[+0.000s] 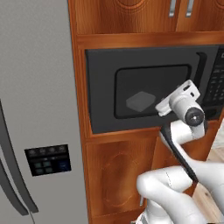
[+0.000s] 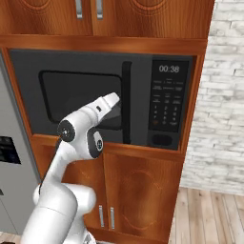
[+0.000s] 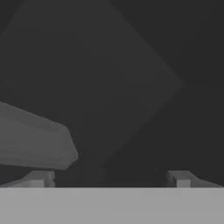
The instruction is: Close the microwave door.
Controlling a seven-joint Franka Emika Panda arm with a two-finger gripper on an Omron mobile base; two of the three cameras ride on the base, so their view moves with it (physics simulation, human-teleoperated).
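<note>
We see our gripper (image 3: 109, 177) with its 2 fingertips (image 3: 179, 178) apart, empty, right up against the window of the door (image 1: 144, 87), which lies flat against the microwave (image 2: 169, 102), beside the fridge (image 1: 39, 109).

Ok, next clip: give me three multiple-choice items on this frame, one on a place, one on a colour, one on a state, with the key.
1. Where does the black keypad panel with the clock sit?
A. right of the door
B. left of the door
C. under the door

2. What colour is the vertical bar handle?
A. white
B. black
C. orange

3. How does the wide dark grey microwave door stand?
A. swung wide open
B. missing
C. shut or nearly shut

Key: A, the black keypad panel lies right of the door; B, the vertical bar handle is black; C, the wide dark grey microwave door lies about flat with the cabinet front, the gripper at it.
</note>
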